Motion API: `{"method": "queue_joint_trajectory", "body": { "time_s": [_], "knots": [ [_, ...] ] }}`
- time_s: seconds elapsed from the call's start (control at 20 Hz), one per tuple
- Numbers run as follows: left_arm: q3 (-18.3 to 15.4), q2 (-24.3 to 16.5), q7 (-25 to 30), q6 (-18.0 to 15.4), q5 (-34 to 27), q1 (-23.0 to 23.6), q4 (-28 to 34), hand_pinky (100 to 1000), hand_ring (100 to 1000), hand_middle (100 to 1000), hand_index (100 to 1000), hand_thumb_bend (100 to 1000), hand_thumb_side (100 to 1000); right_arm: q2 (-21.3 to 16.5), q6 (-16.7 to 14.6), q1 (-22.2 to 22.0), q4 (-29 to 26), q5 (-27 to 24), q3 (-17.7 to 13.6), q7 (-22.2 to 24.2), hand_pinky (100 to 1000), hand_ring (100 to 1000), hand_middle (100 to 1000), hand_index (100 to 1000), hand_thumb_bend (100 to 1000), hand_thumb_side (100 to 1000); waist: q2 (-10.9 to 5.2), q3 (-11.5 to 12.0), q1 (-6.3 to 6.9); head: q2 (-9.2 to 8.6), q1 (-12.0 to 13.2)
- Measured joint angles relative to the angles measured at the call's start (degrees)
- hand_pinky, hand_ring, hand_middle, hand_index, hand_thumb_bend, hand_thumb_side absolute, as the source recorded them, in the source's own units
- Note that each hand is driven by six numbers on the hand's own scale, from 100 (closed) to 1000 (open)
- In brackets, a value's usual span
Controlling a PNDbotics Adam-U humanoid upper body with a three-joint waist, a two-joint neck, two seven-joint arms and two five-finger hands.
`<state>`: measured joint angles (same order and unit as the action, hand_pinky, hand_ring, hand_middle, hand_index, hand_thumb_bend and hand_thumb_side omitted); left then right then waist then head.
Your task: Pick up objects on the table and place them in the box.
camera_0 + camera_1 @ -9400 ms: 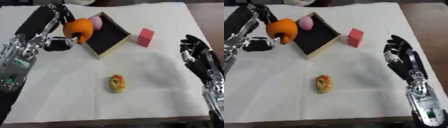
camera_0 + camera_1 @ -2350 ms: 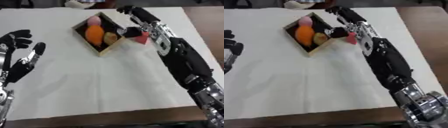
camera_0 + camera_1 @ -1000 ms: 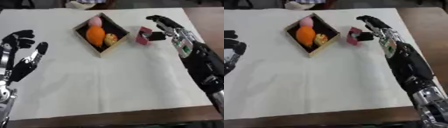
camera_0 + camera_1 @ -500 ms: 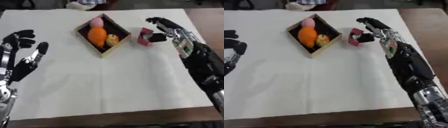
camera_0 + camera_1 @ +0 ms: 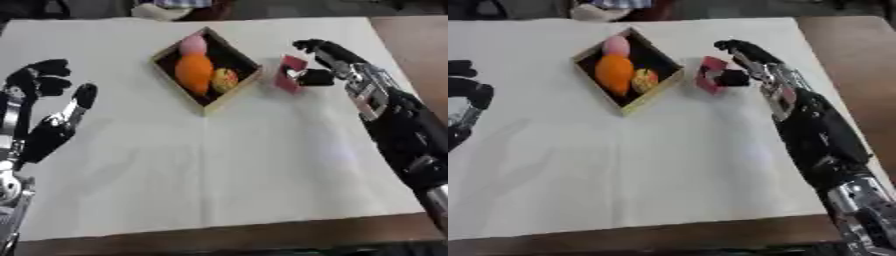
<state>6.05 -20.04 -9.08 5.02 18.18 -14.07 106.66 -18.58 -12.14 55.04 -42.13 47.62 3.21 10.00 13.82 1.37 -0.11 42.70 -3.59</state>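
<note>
A dark box with a wooden rim [image 5: 245, 86] lies askew on the white cloth at the back middle. Inside it lie a pink object [image 5: 192, 44], an orange fruit [image 5: 194, 73] and a small yellow and red item [image 5: 225, 78]. A pink-red block [image 5: 290, 74] sits tilted just right of the box. My right hand [image 5: 325, 59] reaches in from the right, its fingers and thumb open at the block. My left hand [image 5: 44, 120] rests open at the left edge, fingers up, far from the box.
A white cloth [image 5: 227, 165] covers the table, whose brown top [image 5: 411, 40] shows at the right. Some light and dark things [image 5: 171, 7] lie beyond the far edge.
My right hand has brought its open fingers and thumb to the pink-red block beside the box. The block still sits tilted. The left hand has moved away from the box.
</note>
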Motion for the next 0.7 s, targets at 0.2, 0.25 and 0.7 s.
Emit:
{"method": "queue_joint_trajectory", "body": {
  "time_s": [0.2, 0.25, 0.7],
  "knots": [
    [-0.02, 0.00, 0.00, 0.00, -0.02, 0.00, 0.00, 711, 679, 670, 799, 597, 703, -0.88, -0.09, -0.71, -1.87, -3.32, 0.03, -0.30, 871, 915, 893, 980, 209, 684, 0.00, -0.21, 0.00, 0.00, 0.02],
    [-0.02, 0.00, 0.00, 0.00, -0.02, 0.00, 0.00, 711, 679, 670, 799, 597, 703, -1.01, -0.07, -0.81, -2.18, -3.96, 0.04, -0.28, 871, 915, 892, 980, 208, 684, 0.00, -0.24, 0.00, 0.00, 0.03],
    [-0.03, 0.00, 0.00, 0.00, -0.04, 0.00, 0.00, 712, 678, 670, 799, 597, 704, -1.33, 0.01, -1.22, -2.34, -5.03, 0.45, 1.21, 867, 908, 882, 979, 232, 684, 0.00, -0.32, 0.00, 0.00, 0.25]
  ]
}}
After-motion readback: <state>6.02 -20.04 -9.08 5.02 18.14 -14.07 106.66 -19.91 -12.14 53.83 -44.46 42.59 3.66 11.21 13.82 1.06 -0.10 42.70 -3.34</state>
